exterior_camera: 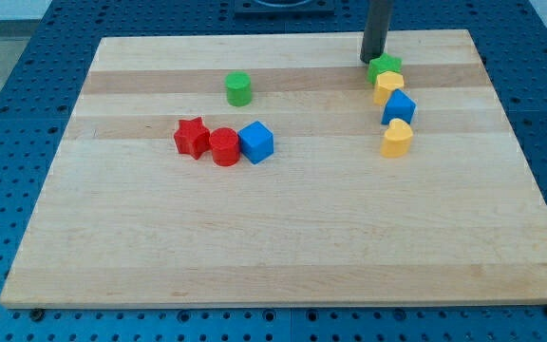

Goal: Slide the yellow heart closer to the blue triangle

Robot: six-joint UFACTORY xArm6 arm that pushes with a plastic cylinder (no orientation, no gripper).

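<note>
The yellow heart (397,139) lies on the wooden board (283,247) at the view's right. The blue triangle (399,106) sits just above it, nearly touching. Above the triangle are another yellow block (388,85) and a green star (384,66), forming a short column. My tip (372,61) rests at the view's upper right, just left of the green star and well above the yellow heart.
A green cylinder (238,88) stands at the upper middle. A red star (191,137), a red cylinder (224,146) and a blue cube (255,142) sit in a tight row left of centre. The board's top edge runs close behind my tip.
</note>
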